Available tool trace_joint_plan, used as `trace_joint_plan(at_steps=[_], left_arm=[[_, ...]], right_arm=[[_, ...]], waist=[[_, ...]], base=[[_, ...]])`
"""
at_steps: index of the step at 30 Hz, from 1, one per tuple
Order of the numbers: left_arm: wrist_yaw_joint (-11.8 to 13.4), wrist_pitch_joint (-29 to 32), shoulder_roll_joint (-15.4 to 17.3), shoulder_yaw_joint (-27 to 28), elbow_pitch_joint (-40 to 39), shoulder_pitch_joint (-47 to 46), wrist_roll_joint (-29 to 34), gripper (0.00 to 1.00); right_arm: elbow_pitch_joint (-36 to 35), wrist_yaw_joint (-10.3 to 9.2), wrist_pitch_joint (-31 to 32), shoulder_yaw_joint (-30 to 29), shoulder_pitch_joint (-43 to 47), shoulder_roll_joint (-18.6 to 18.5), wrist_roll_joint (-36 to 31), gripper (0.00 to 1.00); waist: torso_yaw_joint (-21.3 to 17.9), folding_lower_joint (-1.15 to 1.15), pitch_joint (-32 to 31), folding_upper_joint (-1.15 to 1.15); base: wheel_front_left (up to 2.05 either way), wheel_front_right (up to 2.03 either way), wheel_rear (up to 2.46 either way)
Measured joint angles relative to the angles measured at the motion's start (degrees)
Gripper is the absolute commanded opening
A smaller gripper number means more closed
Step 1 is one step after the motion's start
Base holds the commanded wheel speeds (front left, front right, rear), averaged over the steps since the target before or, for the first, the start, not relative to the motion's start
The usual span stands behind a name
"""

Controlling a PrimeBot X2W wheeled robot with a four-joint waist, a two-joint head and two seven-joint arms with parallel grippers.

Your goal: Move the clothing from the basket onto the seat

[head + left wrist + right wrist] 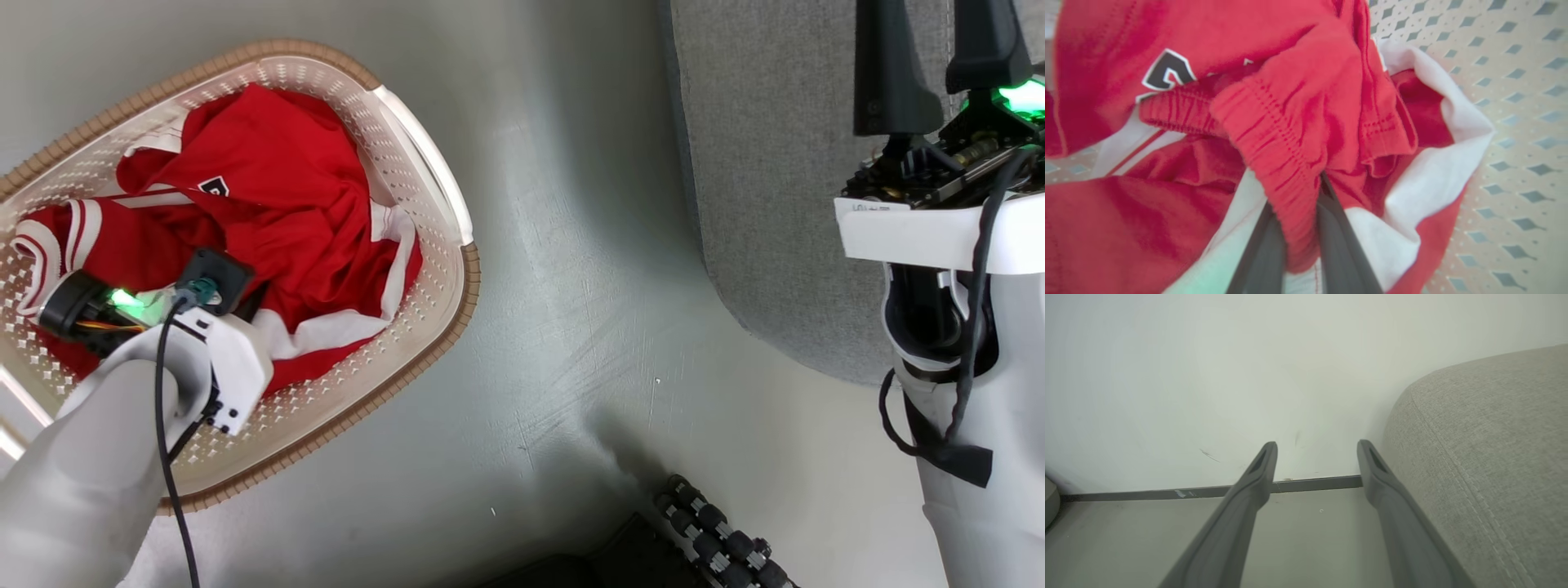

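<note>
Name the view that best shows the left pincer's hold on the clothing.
The left wrist view: the left pincer grips a gathered red waistband of the clothing. The head view has the wrist covering that hold inside the basket. The right wrist view faces the sofa and wall.

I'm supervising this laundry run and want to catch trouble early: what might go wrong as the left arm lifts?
1. The left gripper pinches just a narrow fold of waistband; it might slip free on lifting.
2. The clothing lies bunched together in the basket, so a second piece may drag along and drop on the floor short of the seat.
</note>
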Motion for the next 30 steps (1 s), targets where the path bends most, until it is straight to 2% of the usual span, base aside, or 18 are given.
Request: trace_joint_plan(at_steps=[15,30], left_arm=[[0.0,-5.9,-0.35,-1.52,-2.29,0.08,-4.05,0.0],[0.0,-11.28,-0.24,-3.11,-5.17,3.24,-8.28,0.0]], right_arm=[[1.48,0.0,0.0,-0.57,-0.99,-0.01,-0.52,1.0],[5.39,0.0,-0.01,-0.98,-0.81,-0.02,-1.48,1.0]], waist=[[1.85,0.0,-4.24,0.0],[3.94,0.0,-11.02,0.0]], base=[[0.0,0.0,0.0],[0.0,0.0,0.0]])
